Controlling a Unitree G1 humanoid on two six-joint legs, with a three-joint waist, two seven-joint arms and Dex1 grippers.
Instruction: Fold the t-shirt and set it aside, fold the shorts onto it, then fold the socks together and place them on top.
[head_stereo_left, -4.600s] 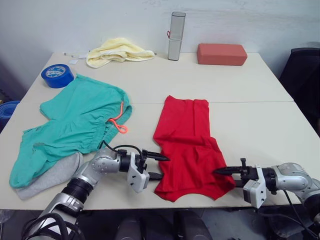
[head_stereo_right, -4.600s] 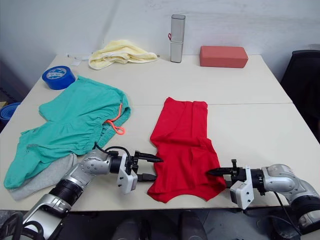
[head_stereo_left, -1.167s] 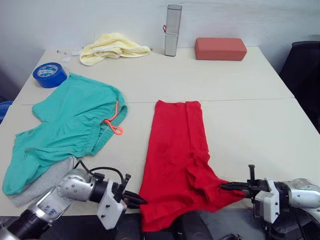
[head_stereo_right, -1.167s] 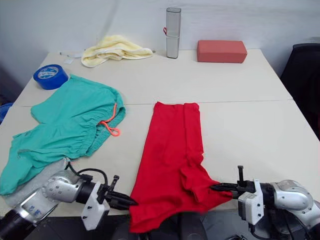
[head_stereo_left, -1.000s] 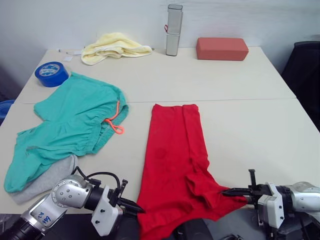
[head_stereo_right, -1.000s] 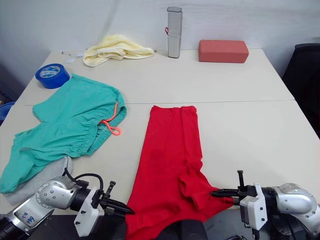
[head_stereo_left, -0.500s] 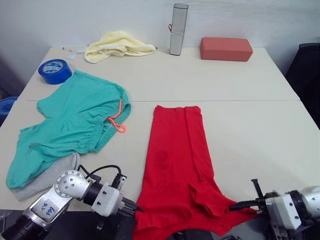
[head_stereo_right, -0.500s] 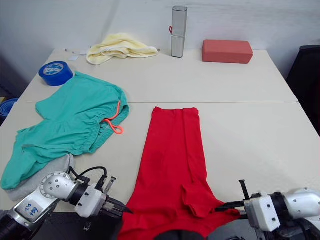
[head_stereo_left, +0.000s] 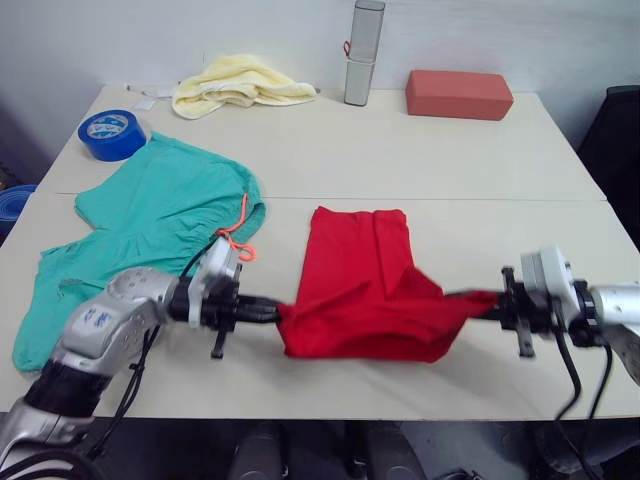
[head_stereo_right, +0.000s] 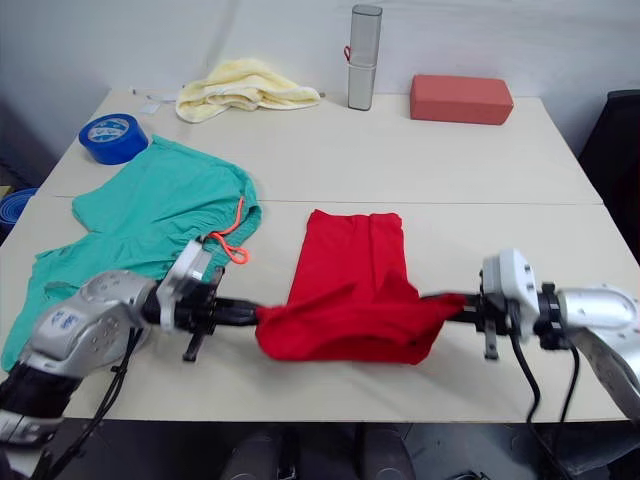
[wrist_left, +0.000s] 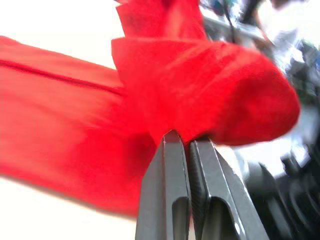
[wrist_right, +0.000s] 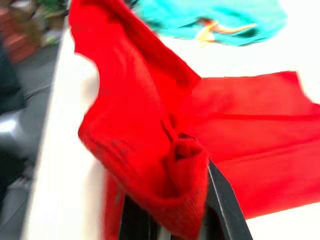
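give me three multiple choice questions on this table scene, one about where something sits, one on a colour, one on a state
1. What lies beside the shorts, at the table's far left corner?
A. a roll of tape
B. a mug
C. a book

2. What colour is the shorts' drawstring?
A. white
B. orange-pink
C. black

3. How is the t-shirt held?
A. flat and untouched
B. by one gripper
C. pinched at both ends

Answers:
1. A, the blue tape roll sits next to the shorts.
2. B, the cord shows bright orange-pink against teal.
3. C, the left gripper and the right gripper each clamp an end.
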